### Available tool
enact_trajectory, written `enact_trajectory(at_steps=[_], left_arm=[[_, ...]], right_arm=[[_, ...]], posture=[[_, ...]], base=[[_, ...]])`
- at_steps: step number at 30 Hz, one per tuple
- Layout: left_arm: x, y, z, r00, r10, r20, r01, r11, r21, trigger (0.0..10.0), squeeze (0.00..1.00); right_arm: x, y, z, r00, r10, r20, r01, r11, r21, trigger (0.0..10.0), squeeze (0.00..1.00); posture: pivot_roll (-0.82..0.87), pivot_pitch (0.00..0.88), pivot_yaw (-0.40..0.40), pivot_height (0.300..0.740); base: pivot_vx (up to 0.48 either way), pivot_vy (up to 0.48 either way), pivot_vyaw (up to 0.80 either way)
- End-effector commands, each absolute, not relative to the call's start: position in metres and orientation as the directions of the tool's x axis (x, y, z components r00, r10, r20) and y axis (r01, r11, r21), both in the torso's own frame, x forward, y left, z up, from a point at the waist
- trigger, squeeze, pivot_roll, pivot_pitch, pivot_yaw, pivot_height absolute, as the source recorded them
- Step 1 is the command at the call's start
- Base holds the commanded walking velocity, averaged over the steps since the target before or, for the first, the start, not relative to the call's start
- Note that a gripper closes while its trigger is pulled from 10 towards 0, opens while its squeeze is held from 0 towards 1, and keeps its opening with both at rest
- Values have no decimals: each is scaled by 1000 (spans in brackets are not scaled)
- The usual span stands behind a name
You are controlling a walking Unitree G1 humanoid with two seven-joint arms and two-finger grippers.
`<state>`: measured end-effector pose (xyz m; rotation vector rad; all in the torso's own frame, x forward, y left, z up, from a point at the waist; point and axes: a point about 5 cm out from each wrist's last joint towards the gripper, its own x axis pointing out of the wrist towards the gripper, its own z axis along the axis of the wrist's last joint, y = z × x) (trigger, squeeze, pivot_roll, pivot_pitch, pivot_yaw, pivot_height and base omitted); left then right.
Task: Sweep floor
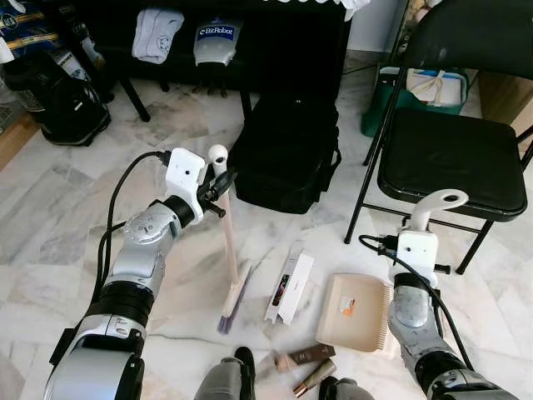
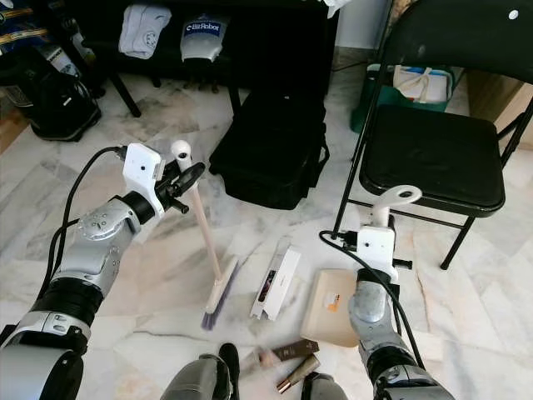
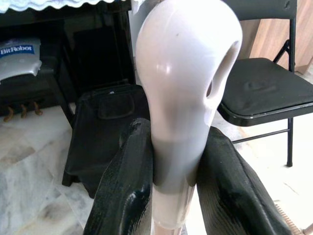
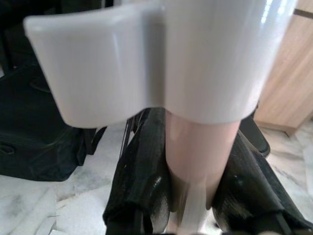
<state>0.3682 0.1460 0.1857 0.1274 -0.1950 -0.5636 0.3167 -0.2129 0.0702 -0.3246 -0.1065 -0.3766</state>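
Note:
A small broom (image 1: pixel 227 237) with a pink shaft, white loop top and purple-tipped bristles (image 1: pixel 228 315) stands tilted on the marble floor. My left gripper (image 1: pixel 215 190) is shut on its upper handle (image 3: pixel 181 98), with black fingers (image 3: pixel 127 196) on both sides. A beige dustpan (image 1: pixel 354 310) lies flat on the floor to the right. Its upright handle (image 1: pixel 435 206) has a white loop top, and my right gripper (image 4: pixel 195 191) is shut on the pink shaft. Between broom and dustpan lie a white box (image 1: pixel 289 287), a brown box and a brown tube (image 1: pixel 306 357).
A black bag (image 1: pixel 283 154) sits on the floor behind the broom. A black folding chair (image 1: pixel 450 150) stands at the right, with a green bin (image 1: pixel 416 96) behind it. A black backpack (image 1: pixel 58 100) is at the far left. My feet (image 1: pixel 233 375) show at the bottom edge.

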Motion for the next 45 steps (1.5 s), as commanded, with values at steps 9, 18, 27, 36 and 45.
enact_trajectory(at_steps=[9, 18, 27, 36, 45], left_arm=[[364, 153, 186, 831, -532, 161, 507, 845, 172, 10000, 0], [363, 156, 188, 842, -513, 170, 488, 857, 168, 10000, 0], [362, 157, 188, 845, -502, 185, 480, 864, 151, 10000, 0], [360, 156, 188, 845, -499, 191, 482, 866, 133, 10000, 0], [358, 155, 187, 841, -505, 194, 492, 863, 115, 10000, 0]], right_arm=[[310, -223, 63, 920, -366, 141, 392, 853, -345, 10000, 0], [310, -223, 65, 909, -382, 168, 418, 828, -374, 10000, 0], [315, -227, 80, 874, -402, 274, 484, 782, -393, 10000, 0], [321, -218, 85, 875, -411, 258, 475, 833, -284, 10000, 0], [325, -219, 88, 870, -440, 221, 479, 860, -176, 10000, 0]], posture=[[175, 235, 98, 740], [179, 236, 98, 740], [176, 234, 98, 740], [177, 232, 98, 740], [178, 228, 97, 740]], base=[[0, 0, 0], [0, 0, 0], [0, 0, 0], [0, 0, 0], [0, 0, 0]])
